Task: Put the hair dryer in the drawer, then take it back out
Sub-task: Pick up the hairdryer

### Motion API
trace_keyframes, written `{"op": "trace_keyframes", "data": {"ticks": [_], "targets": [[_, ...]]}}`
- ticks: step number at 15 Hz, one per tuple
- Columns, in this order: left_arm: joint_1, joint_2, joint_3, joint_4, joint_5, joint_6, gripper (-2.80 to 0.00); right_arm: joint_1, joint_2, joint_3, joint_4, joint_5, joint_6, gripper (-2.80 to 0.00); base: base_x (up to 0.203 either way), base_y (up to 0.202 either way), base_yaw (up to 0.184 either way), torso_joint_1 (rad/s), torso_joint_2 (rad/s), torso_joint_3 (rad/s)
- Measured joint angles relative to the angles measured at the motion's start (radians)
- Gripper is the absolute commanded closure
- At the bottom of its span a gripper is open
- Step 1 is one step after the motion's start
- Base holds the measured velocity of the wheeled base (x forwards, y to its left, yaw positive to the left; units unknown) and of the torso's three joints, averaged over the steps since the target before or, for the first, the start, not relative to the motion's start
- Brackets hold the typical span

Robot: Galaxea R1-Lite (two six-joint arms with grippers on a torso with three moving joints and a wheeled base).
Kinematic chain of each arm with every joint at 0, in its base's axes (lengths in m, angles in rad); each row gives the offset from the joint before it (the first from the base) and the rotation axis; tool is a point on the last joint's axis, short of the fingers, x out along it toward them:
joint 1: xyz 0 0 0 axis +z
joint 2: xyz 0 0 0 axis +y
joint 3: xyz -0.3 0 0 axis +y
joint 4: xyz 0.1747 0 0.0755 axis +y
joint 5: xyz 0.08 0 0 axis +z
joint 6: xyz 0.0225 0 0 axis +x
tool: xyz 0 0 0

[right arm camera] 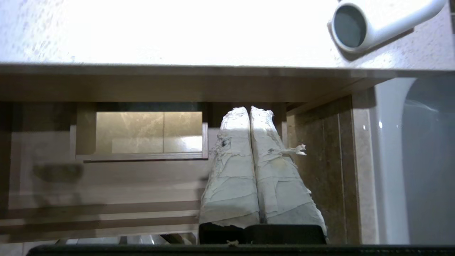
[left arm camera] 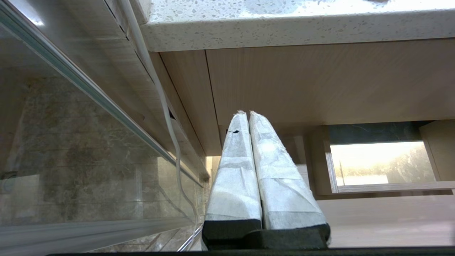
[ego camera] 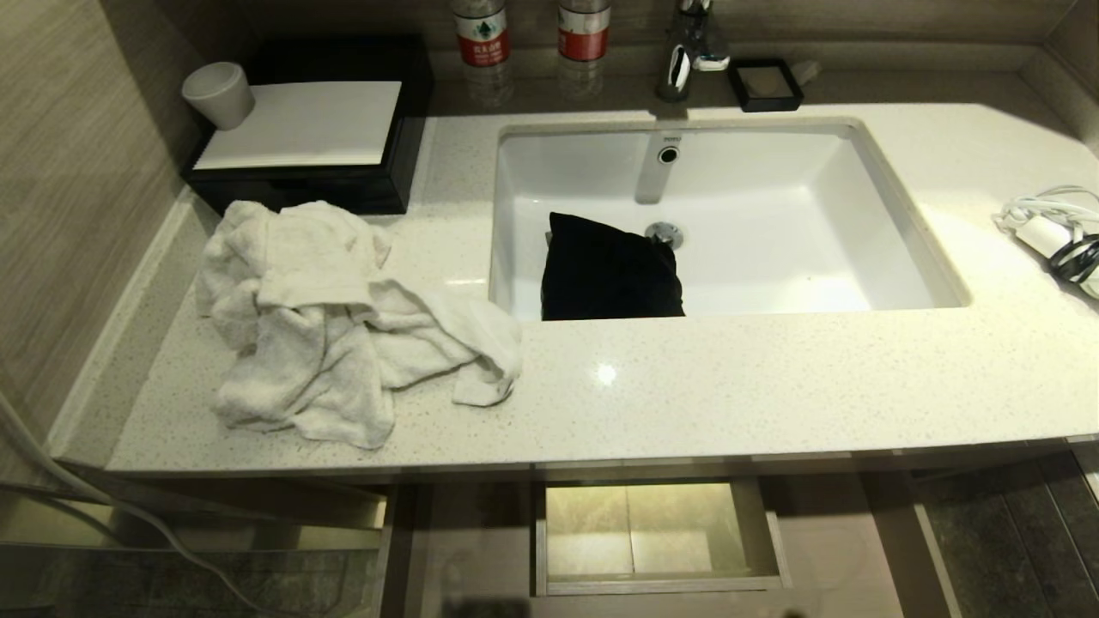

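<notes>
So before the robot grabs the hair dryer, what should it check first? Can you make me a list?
1. Drawer pulled open under the counter: ok.
2. Hair dryer within sight, lying on the counter at its right end: ok.
3. Hair dryer cord bundled, not trailing over the edge: ok as far as the head view shows.
4. Right gripper empty, but its fingers are shut; it must open before grasping: not ok.
5. Left gripper shut, low by the cabinet, out of the way: ok.
6. Room in the drawer beside the boxed cutout: cannot tell, only part of the inside shows.
</notes>
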Motion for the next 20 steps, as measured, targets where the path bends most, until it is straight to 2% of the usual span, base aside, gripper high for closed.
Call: {"op": "trace_keyframes", "data": {"ticks": [3,5,8,10,13,18,20], "targets": [[0.000,0.000,0.000,0.000,0.000,0.000,0.00,-0.005,0.206,-0.150,-0.003,-0.016,-0.005,0.00,0.000,0.000,0.000,0.000,0.00,0.000],[0.000,0.000,0.000,0.000,0.000,0.000,0.00,-0.035,0.354,-0.250,-0.027,-0.016,-0.042,0.00,0.000,0.000,0.000,0.000,0.00,0.000],[0.000,0.000,0.000,0.000,0.000,0.000,0.00,-0.188,0.551,-0.360,-0.083,0.032,-0.159,0.00,0.000,0.000,0.000,0.000,0.00,0.000],[0.000,0.000,0.000,0.000,0.000,0.000,0.00,-0.260,0.632,-0.396,-0.106,0.103,-0.205,0.00,0.000,0.000,0.000,0.000,0.00,0.000],[0.000,0.000,0.000,0.000,0.000,0.000,0.00,-0.363,0.716,-0.410,-0.154,0.144,-0.248,0.00,0.000,0.000,0.000,0.000,0.00,0.000],[0.000,0.000,0.000,0.000,0.000,0.000,0.00,-0.464,0.850,-0.474,-0.236,0.222,-0.312,0.00,0.000,0.000,0.000,0.000,0.00,0.000],[0.000,0.000,0.000,0.000,0.000,0.000,0.00,-0.488,0.884,-0.489,-0.255,0.226,-0.320,0.00,0.000,0.000,0.000,0.000,0.00,0.000]]}}
